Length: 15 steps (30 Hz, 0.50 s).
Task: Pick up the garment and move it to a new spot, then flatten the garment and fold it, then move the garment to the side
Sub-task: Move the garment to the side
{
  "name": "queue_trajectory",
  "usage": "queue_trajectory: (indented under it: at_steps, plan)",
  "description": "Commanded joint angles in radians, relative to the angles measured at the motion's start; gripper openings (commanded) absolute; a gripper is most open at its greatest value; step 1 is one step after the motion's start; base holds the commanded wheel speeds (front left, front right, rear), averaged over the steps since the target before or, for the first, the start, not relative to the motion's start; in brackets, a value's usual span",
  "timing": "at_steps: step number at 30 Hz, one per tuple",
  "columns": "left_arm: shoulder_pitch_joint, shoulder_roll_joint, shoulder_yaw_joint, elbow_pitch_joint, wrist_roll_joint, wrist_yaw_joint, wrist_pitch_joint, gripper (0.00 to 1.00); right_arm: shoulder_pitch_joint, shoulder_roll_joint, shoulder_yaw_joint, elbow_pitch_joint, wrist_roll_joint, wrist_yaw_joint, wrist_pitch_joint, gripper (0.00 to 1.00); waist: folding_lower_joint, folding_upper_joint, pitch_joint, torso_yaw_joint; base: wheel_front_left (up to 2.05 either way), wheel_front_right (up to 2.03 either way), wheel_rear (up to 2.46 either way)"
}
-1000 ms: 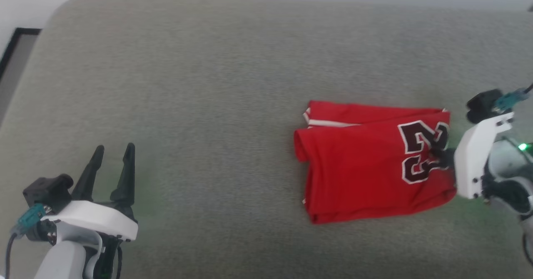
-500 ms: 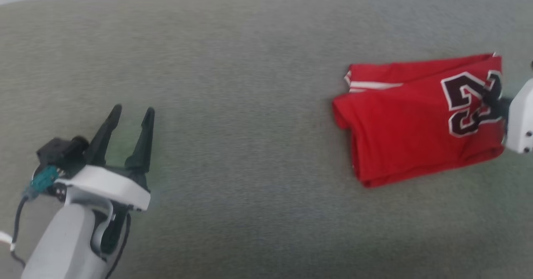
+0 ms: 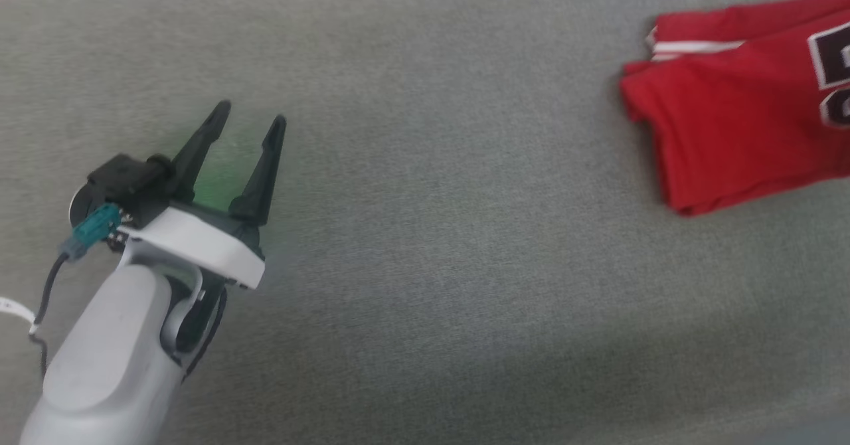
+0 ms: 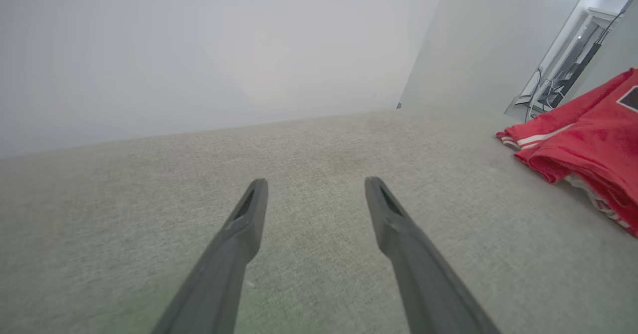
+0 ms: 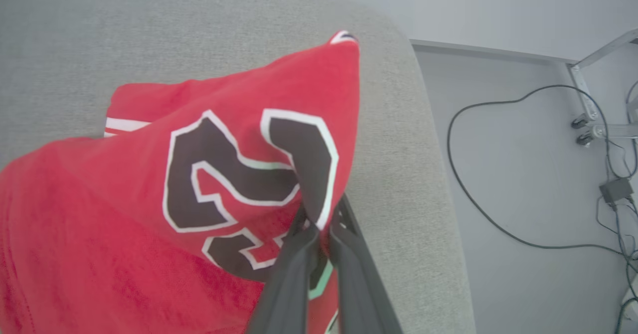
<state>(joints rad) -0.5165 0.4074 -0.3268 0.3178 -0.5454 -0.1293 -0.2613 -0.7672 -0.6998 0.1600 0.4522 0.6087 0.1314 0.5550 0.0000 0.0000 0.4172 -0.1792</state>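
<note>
The garment [image 3: 737, 99] is a folded red jersey with a white stripe and a dark number outlined in white. It lies at the upper right of the head view, cut off by the picture's right edge. In the right wrist view my right gripper [image 5: 319, 229] is shut on the garment [image 5: 124, 189] at the number, and the cloth rises in a peak there. My left gripper [image 3: 251, 114] stands open over bare grey fabric, far to the left of the garment. In the left wrist view the left gripper [image 4: 315, 182] holds nothing, and the garment [image 4: 583, 139] lies off to the right.
The work surface is a wide grey upholstered cushion [image 3: 431, 232]. Its rounded right edge [image 5: 428, 174] lies close to the garment. Beyond that edge is a pale floor with black cables [image 5: 478, 194] and a metal frame leg [image 5: 588, 99]. A white wall [image 4: 199, 50] stands behind.
The head camera has swung, so the whole picture shifted. The gap between my left gripper and the garment has widened, the garment going rightward in the shut right gripper. The right gripper has left the head view.
</note>
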Motion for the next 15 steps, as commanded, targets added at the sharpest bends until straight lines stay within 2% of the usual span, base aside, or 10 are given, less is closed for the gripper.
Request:
queue_trajectory:
  at_steps: [1,15]
  plan:
    - [-0.020,0.006,-0.006,-0.003,0.004,-0.002,-0.005,1.00,-0.018,-0.006,0.004,0.005,-0.009,-0.001,-0.021,0.00,0.0000,0.0000,0.021,-0.019,0.00,0.00,0.00]
    - [-0.164,0.043,-0.131,-0.011,-0.001,-0.002,0.007,1.00,-0.161,-0.045,0.040,0.193,-0.117,-0.001,-0.227,0.00,0.0000,0.0000,0.125,-0.063,0.00,0.00,0.00]
